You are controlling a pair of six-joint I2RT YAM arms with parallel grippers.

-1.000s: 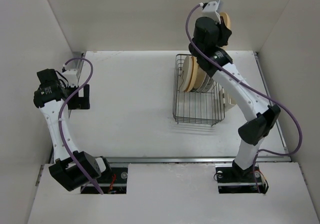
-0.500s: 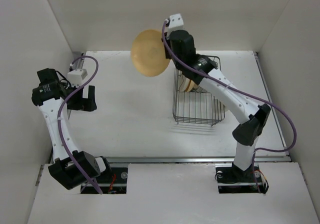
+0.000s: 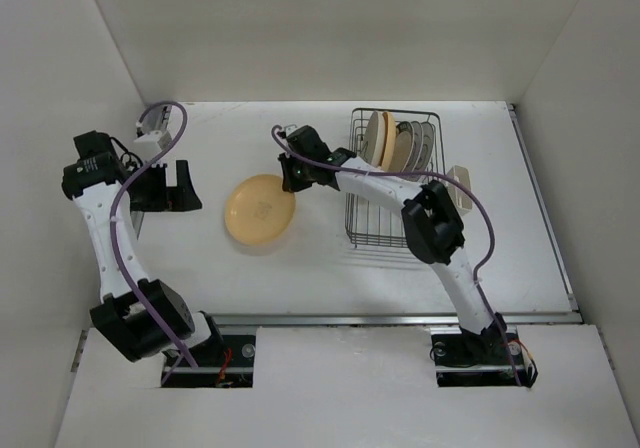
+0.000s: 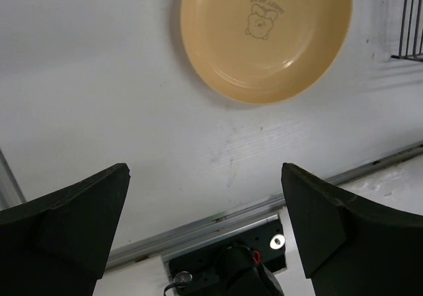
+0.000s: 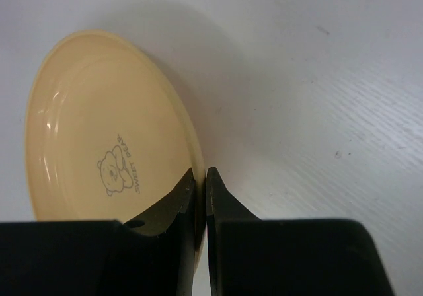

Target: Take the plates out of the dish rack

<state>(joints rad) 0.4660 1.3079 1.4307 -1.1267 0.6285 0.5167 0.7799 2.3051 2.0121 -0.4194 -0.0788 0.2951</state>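
near the front edge of the worktop (image 3: 300,278) sit only the two arm bases. a little farther in, left of the middle, the yellow plate (image 3: 260,211) lies face up, low and nearly flat. whether it already touches the worktop i cannot tell. the right gripper (image 3: 291,182) is clenched on its rim, and the wrist view shows both fingers pinching the edge on the side towards the dish rack (image 3: 395,183). the plate therefore stretches away from that gripper towards the left edge, and setting it down and letting go looks like the step in hand. the left gripper (image 3: 172,188) hangs near the left edge, jaws spread wide and holding nothing, with the plate apart to its right. farther back, the other plates (image 3: 400,143) stand on edge in a row at the far end of the rack, rims up. the right arm is much the nearer to them, so the next pick probably falls to it, coming down onto a rim.
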